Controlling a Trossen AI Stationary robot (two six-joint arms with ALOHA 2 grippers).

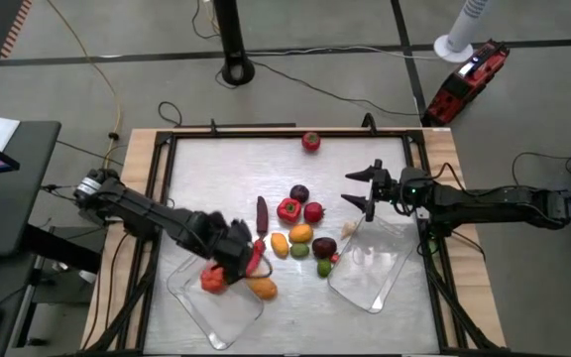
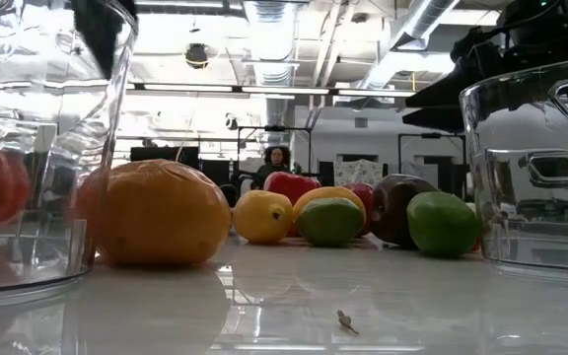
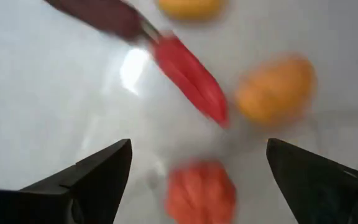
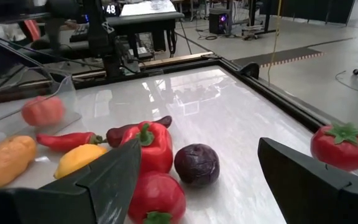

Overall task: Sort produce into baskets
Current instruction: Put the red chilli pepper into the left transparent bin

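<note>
The produce lies mid-table: a red pepper (image 1: pixel 287 208), red tomato (image 1: pixel 313 211), dark purple round piece (image 1: pixel 299 192), yellow piece (image 1: pixel 280 244), green lime (image 1: pixel 324 267) and a dark purple long piece (image 1: pixel 262 212). One tomato (image 1: pixel 310 141) sits alone near the far edge. The left basket (image 1: pixel 198 309) holds a red-orange tomato (image 1: pixel 213 280). An orange piece (image 1: pixel 262 289) lies beside this basket's right wall. My left gripper (image 1: pixel 243 258) is open above the red chilli (image 3: pixel 188 78) and the red-orange tomato (image 3: pixel 201 193). My right gripper (image 1: pixel 348 188) is open and empty, just right of the pile, at the right basket's (image 1: pixel 370 288) far end.
A raised dark frame (image 1: pixel 285 130) runs round the white tabletop. In the low view the left basket's wall (image 2: pixel 37 148) and the right basket's wall (image 2: pixel 540 168) stand at either side of the pile. A person (image 2: pixel 277 158) sits in the room beyond the table.
</note>
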